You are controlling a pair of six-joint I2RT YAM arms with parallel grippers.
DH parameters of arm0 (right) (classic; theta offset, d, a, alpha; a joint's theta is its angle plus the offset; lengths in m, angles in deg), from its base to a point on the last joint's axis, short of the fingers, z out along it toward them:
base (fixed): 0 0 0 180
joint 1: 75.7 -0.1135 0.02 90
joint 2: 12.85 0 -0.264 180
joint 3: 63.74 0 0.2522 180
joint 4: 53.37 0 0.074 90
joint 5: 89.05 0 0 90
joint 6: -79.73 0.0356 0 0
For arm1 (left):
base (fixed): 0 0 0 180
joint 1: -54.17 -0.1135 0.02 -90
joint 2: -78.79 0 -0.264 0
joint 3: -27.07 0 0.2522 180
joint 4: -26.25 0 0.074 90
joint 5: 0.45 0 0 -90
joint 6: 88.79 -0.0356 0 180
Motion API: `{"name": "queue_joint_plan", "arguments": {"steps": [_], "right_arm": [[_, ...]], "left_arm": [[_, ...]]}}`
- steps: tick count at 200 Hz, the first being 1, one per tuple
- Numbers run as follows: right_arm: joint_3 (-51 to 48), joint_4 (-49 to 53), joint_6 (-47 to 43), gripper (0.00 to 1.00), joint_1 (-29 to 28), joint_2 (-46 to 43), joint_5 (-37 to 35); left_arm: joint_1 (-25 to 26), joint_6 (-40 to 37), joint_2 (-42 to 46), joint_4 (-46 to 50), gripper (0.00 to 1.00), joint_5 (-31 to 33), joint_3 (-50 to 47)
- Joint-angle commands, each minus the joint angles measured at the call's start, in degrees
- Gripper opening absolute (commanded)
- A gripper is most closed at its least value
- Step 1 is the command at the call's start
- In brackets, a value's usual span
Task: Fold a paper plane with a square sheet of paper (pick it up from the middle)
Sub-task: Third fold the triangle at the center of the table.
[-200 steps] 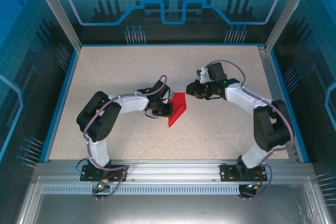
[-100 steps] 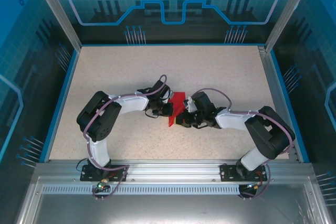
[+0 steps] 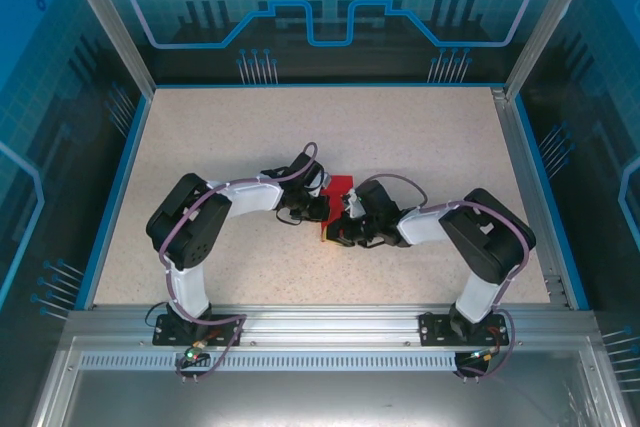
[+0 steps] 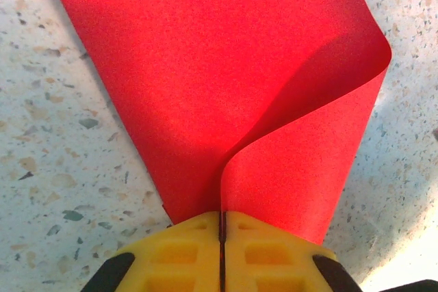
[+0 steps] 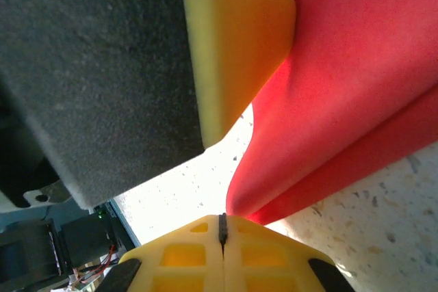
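Observation:
The square sheet of paper [image 3: 340,187] is bright red, partly folded, and lies mid-table between my two grippers. My left gripper [image 3: 320,209] is shut on its left edge. In the left wrist view the paper [image 4: 226,80] runs into the seam of the left gripper [image 4: 222,214], and one flap curls up to the right. My right gripper [image 3: 337,234] is at the paper's near end. In the right wrist view the right gripper [image 5: 222,217] has its yellow jaws pressed together. Their tips touch the rounded fold of the paper [image 5: 342,100], and nothing red shows in the seam.
The speckled table [image 3: 220,137] is ringed by a blue rim [image 3: 112,187], with a metal rail [image 3: 320,322] along the near edge. The left gripper's yellow finger [image 5: 236,46] hangs close above the right gripper's tips.
The right arm has swung from the paper's far right side down to its near end, and its jaws have closed. The left gripper and paper have stayed put.

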Motion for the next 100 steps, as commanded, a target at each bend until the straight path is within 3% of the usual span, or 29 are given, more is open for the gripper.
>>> {"name": "queue_joint_plan", "arguments": {"steps": [1,100], "right_arm": [[1.23,-2.25,0.58,0.04,-0.75,0.33,1.07],[2.89,-2.21,-0.05,0.04,-0.65,4.69,0.04]], "left_arm": [[-0.58,-0.89,-2.62,0.97,0.08,0.87,-1.86],[-0.54,-0.95,-2.89,0.78,0.08,0.67,-2.06]]}}
